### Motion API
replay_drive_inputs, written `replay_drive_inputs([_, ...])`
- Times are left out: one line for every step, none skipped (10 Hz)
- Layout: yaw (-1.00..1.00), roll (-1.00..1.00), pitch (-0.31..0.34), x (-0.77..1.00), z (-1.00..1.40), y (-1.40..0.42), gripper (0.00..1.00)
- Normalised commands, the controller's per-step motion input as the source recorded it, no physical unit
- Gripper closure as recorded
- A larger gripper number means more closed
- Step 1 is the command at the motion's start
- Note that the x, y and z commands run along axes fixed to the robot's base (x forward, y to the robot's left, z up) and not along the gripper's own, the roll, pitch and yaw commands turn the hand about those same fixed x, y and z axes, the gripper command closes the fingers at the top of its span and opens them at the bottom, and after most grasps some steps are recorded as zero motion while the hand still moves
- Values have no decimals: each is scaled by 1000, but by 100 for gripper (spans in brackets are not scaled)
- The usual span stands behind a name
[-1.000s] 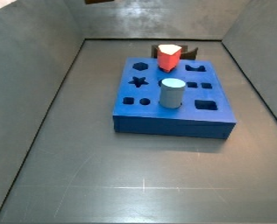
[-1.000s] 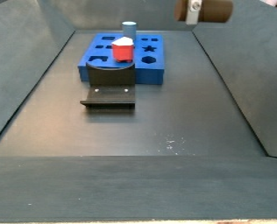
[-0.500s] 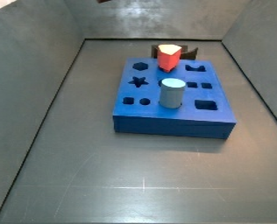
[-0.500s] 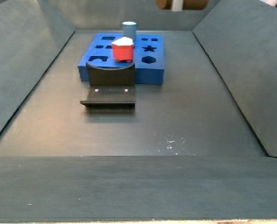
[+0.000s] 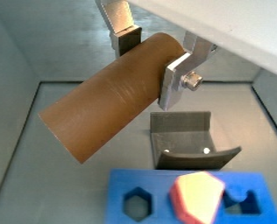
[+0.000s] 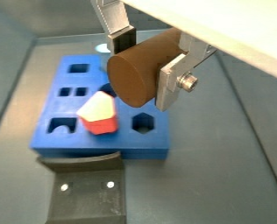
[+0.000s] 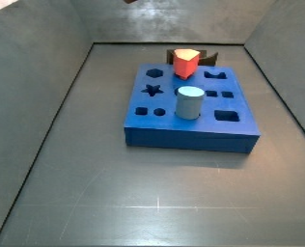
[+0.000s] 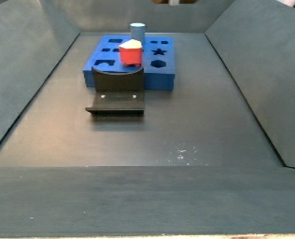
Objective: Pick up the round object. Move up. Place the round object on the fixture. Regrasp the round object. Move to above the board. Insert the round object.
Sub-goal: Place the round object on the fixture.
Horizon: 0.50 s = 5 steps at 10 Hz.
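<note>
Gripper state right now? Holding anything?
Gripper: shut on the round object, held high above the board and fixture; seen in both wrist views, barely in the side views.

The claw (image 6: 147, 59) grips the round object (image 6: 141, 74) above the board (image 6: 71, 114); the fixture (image 6: 88, 188) sits beside the board.
</note>
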Motion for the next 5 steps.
replay_drive_inputs([1000, -596, 79, 1000, -388, 775, 100])
replay_drive_inputs([1000, -662, 93, 1000, -429, 840, 100])
replay_drive_inputs([1000, -706, 88, 1000, -356, 737, 100])
replay_drive_inputs([1000, -735, 94, 1000, -277, 626, 100])
replay_drive_inputs([1000, -781, 111, 1000, -206, 443, 100])
